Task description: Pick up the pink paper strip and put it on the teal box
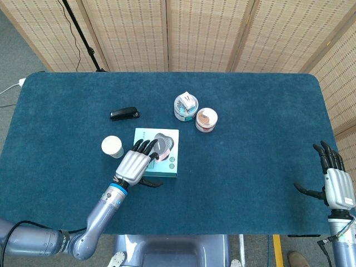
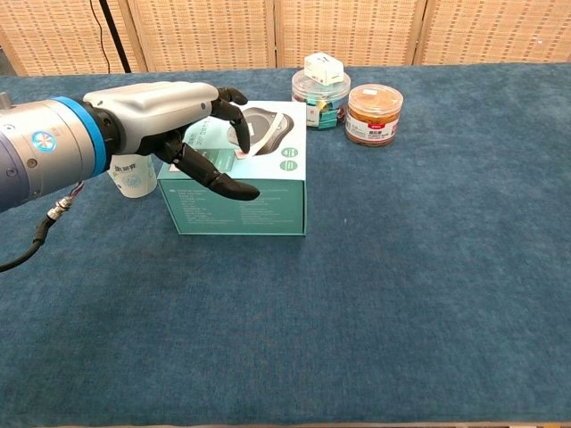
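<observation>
Where the table (image 1: 239,183) meets its near right corner, the right hand (image 1: 335,181) points forward, held level, just off the edge with its fingers spread and nothing in them; only the head view shows it. Closer to the near left part of the blue cloth, the left hand (image 2: 169,120) reaches forward from its grey arm and hangs over the near left portion of the teal box (image 2: 250,192). Its dark fingers (image 2: 230,111) extend over the box top, the thumb sticks out toward the right in front of the box's near face, and the hand grips nothing. Just at the fingertips a small pale pink sliver, the pink paper strip (image 1: 161,156), lies on top of the box near its right side; whether a fingertip touches it cannot be told. To the left of the box, near it, stands a white paper cup (image 1: 112,147), partly hidden behind the hand in the chest view. Farther back and left of centre lies a black stapler (image 1: 124,113). Beyond the box toward the middle of the surface, two round containers sit side by side: a clear tub (image 1: 185,109) with a small white box (image 2: 323,68) on its lid, and just to its right an orange-lidded jar (image 1: 206,119)
</observation>
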Controlling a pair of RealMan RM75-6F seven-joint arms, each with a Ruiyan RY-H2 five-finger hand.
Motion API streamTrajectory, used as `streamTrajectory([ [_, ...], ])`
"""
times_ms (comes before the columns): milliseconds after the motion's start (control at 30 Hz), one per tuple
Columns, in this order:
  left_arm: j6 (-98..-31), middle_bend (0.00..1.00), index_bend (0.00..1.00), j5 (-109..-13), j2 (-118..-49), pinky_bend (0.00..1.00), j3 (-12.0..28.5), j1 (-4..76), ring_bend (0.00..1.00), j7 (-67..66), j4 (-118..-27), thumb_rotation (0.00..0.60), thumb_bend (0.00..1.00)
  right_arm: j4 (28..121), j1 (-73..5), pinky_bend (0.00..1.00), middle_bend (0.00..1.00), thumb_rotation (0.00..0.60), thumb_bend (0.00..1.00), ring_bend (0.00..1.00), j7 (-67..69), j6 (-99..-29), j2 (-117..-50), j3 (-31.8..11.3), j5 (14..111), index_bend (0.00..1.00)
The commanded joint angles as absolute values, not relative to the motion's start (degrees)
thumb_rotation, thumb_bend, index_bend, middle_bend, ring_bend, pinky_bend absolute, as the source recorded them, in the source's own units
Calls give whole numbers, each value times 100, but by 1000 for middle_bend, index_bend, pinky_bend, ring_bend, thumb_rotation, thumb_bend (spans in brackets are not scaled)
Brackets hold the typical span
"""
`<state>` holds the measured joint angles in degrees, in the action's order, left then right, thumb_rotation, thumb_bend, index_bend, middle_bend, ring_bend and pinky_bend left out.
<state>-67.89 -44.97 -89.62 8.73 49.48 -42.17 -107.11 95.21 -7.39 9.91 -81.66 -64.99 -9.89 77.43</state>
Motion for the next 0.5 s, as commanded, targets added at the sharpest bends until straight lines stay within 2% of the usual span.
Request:
streamTrajectory([
  [33, -6778, 0, 348, -4512, -8945, 0, 872, 4945, 0, -4194, -10753, 280, 0, 9522, -738, 0, 0, 600, 0, 0, 989, -8166, -6501, -987, 7746, 72],
  [500, -6761, 0, 348, -4457, -8799, 0, 846, 4952, 0, -4182, -10859, 280, 0, 9559, -734, 0, 0, 600, 0, 0, 931, -8158, -6511, -977, 7745, 73],
])
